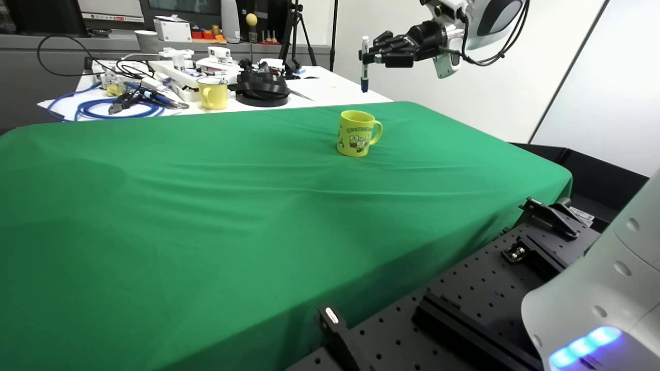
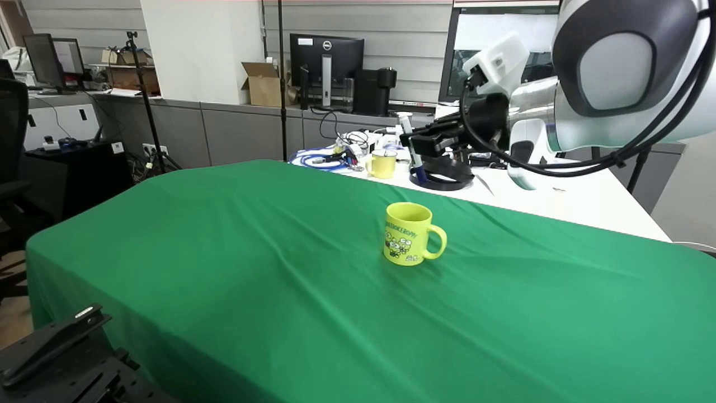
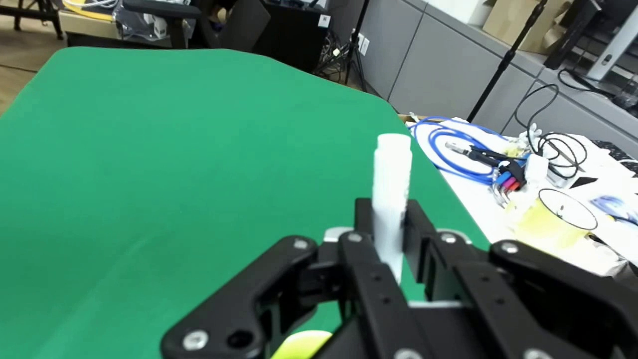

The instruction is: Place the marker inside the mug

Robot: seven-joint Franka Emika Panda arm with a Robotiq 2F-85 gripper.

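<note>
The marker (image 1: 364, 72) is a slim white stick with a dark blue lower end. It also shows in an exterior view (image 2: 417, 163) and in the wrist view (image 3: 392, 184). My gripper (image 1: 367, 54) is shut on the marker and holds it in the air, upright or slightly tilted, dark end down; its fingers also show in an exterior view (image 2: 412, 137) and in the wrist view (image 3: 389, 224). The bright yellow mug (image 1: 356, 135) stands upright on the green cloth, below the gripper, in both exterior views (image 2: 407, 235). Only its rim edge (image 3: 301, 345) shows in the wrist view, mostly hidden by the gripper.
A green cloth (image 1: 216, 206) covers the table. Behind it, a white table (image 2: 582, 196) bears a paler yellow cup (image 1: 213, 94), blue cables (image 1: 118, 109), tools and a round black object (image 1: 262, 88). A black perforated mounting plate (image 1: 464, 309) lies along the near edge.
</note>
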